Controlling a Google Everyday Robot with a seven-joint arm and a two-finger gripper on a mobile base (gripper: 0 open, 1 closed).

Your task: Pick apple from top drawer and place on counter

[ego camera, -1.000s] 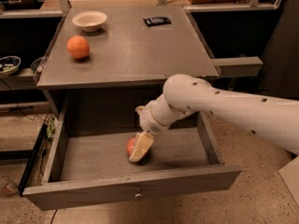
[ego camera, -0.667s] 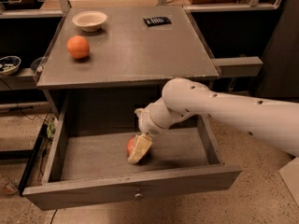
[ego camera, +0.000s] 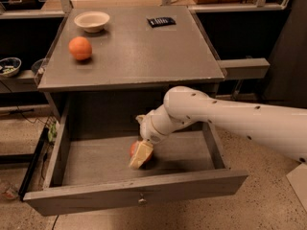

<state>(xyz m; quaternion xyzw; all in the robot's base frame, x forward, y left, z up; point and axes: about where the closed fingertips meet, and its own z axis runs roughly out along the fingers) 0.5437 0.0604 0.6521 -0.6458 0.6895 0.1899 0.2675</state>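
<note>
The top drawer (ego camera: 139, 188) is pulled open, with a small metal knob on its front panel. The apple (ego camera: 133, 149) lies on the drawer floor near the middle front, red, mostly covered by my gripper. My gripper (ego camera: 140, 154) reaches down into the drawer from the right on the white arm and sits right at the apple, in front of it. The counter (ego camera: 139, 51) is the grey cabinet top above the drawer.
On the counter are an orange (ego camera: 80, 48) at the left, a cream bowl (ego camera: 91, 20) at the back left and a small black object (ego camera: 160, 21) at the back. Dark side shelves flank the cabinet; a bowl (ego camera: 8, 66) sits on the left one.
The white arm has sunk slightly lower over the drawer. The gripper stays at the apple, which has not visibly moved.
</note>
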